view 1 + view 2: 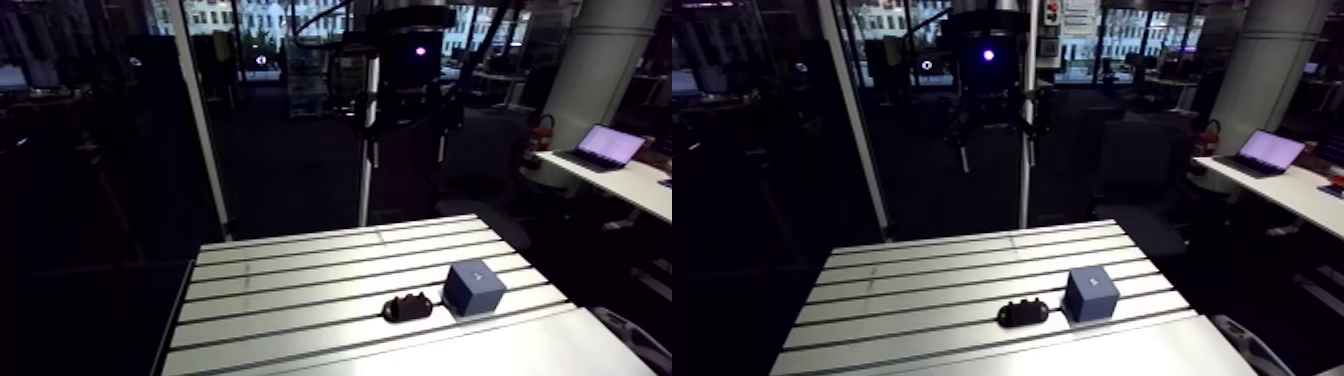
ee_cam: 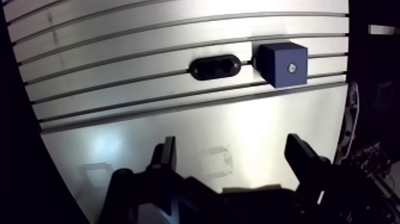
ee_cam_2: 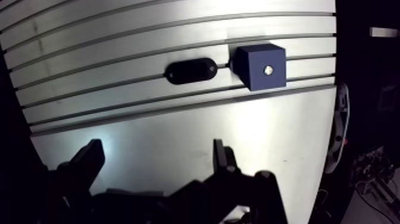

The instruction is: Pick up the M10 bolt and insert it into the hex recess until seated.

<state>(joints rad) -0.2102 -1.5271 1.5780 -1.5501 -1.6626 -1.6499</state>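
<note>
A blue cube point(image 2: 283, 63) stands on the slotted aluminium table point(image 2: 149, 36), with a small shiny metal spot point(image 2: 291, 68) on the face turned toward the wrist camera. I cannot tell whether that spot is the bolt. Just beside the cube lies a black oval part point(image 2: 215, 67) with two round hollows. My gripper point(image 2: 232, 146) hangs high above the table's smooth front strip, well short of both objects. It is open and nothing is between its fingers point(image 2: 168, 149). In the arm view the cube point(image 1: 474, 288) and the black part point(image 1: 406, 307) sit near the table's front right.
The table's right edge point(image 2: 345, 101) runs close beside the cube. A smooth unslotted strip point(image 2: 196, 131) lies under the gripper. Slotted surface stretches beyond and to the far side of the black part.
</note>
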